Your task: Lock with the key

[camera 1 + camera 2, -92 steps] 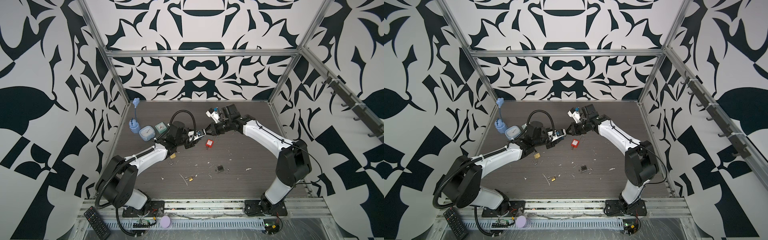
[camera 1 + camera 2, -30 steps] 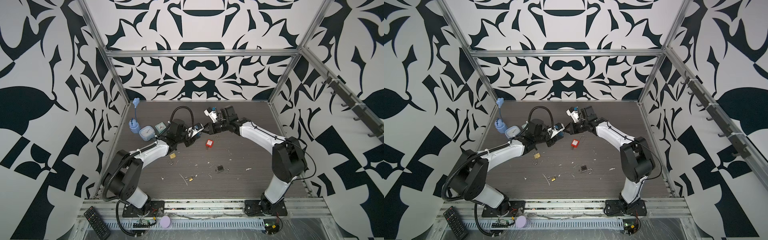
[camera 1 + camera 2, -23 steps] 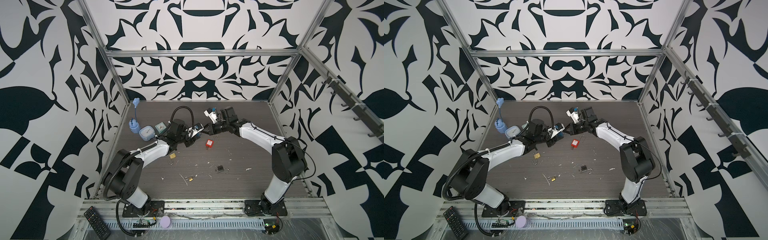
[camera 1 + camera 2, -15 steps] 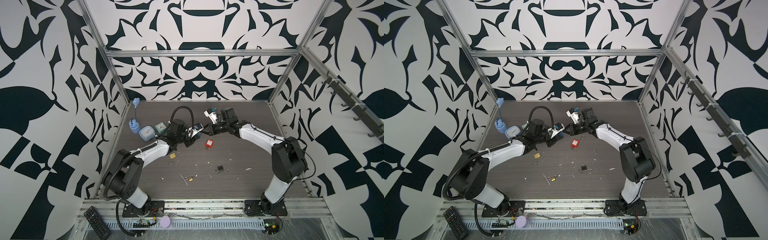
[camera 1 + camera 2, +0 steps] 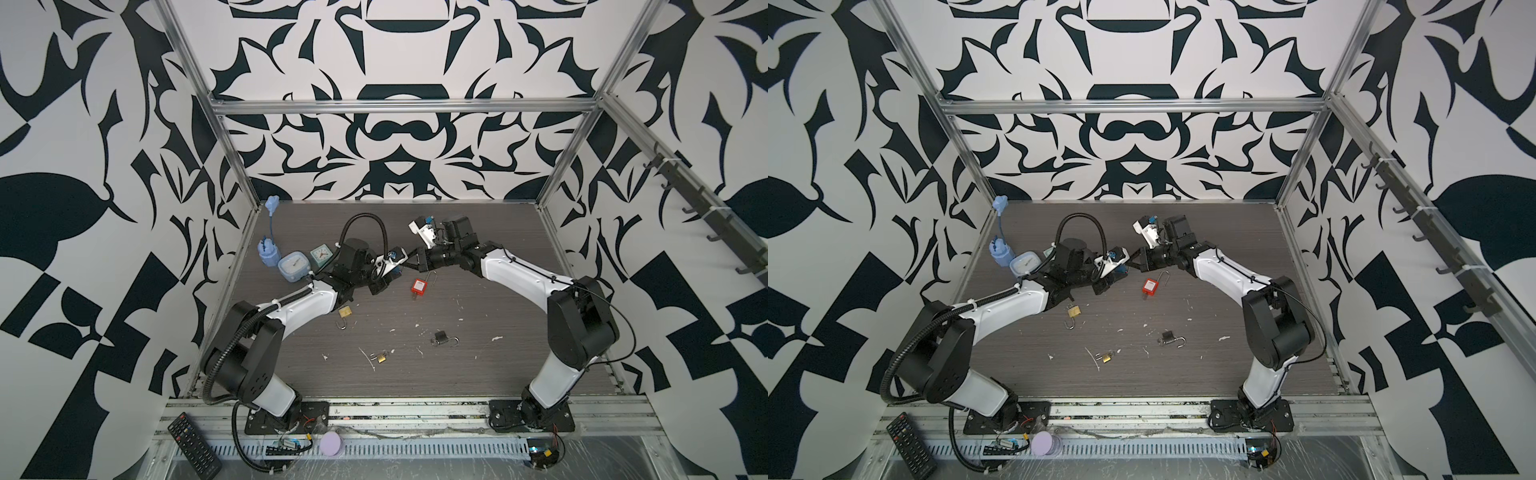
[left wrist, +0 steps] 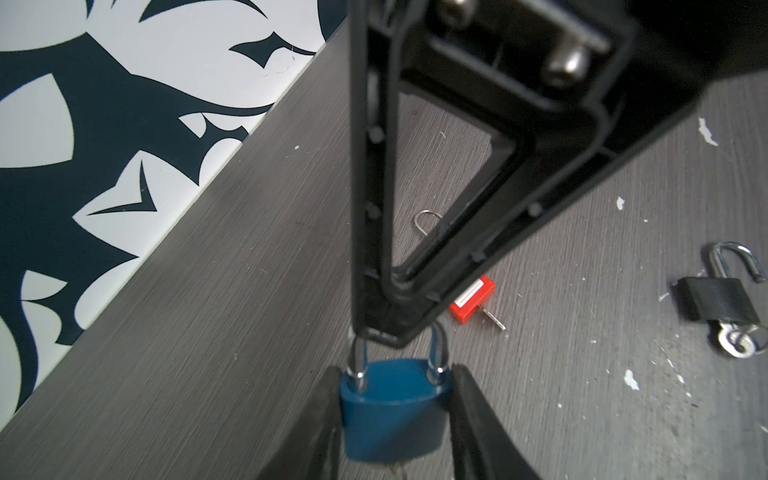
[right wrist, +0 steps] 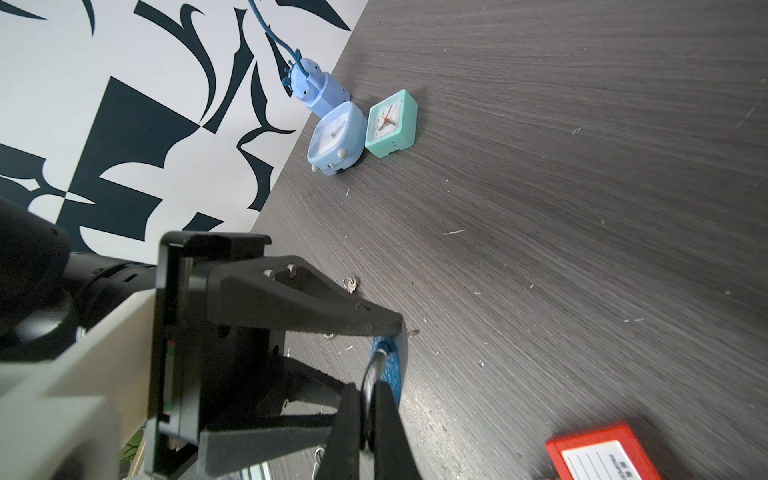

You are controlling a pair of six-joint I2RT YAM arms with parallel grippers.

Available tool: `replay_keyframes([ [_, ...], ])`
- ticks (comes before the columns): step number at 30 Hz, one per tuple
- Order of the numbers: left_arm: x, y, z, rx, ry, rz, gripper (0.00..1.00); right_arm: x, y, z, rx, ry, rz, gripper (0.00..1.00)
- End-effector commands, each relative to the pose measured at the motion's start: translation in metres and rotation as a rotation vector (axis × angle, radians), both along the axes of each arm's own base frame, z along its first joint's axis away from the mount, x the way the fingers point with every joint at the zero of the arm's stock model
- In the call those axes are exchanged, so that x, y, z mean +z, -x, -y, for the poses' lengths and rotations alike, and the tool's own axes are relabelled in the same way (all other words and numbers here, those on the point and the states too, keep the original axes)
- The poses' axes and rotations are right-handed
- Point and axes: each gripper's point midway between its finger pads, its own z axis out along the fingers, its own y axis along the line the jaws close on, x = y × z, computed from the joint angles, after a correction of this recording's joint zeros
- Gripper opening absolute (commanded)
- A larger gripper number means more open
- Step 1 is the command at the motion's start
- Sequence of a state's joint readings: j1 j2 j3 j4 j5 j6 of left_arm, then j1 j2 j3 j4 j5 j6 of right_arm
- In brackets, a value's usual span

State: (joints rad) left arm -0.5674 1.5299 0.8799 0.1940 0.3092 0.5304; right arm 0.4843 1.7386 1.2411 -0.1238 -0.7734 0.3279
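**Q:** Where is the lock?

**A:** Over the dark counter (image 5: 478, 232), between my two arms. My left fingers (image 6: 395, 374) clamp the blue padlock (image 6: 390, 415) by its flanks, so the body cannot swing.

**Q:** And the right?

**A:** My right fingers (image 7: 368, 388) are pressed together on the crown of the shackle (image 6: 437, 353), pinching it. I judge this grip braces the shackle or presses it home. Both legs look seated in the body.

**Q:** The key?

**A:** A glint of metal (image 6: 397, 467) shows beneath the body. It is too cropped to call it a key.
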Motion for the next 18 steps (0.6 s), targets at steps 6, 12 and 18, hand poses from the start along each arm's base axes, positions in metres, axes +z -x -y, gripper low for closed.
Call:
replay_keyframes([
  [6, 0.069, 0.023, 0.017, -0.122, 0.174, 0.219, 0.0, -0.051, 0.051, -0.016, 0.107, 0.067, -0.258, 0.0],
  [12, 0.024, 0.018, -0.001, -0.02, 0.05, 0.115, 0.0, -0.077, 0.051, -0.018, 0.105, 0.073, -0.332, 0.0],
  [18, -0.001, 0.016, -0.011, 0.029, -0.032, 0.048, 0.0, -0.1, 0.046, -0.021, 0.093, 0.089, -0.358, 0.0],
])
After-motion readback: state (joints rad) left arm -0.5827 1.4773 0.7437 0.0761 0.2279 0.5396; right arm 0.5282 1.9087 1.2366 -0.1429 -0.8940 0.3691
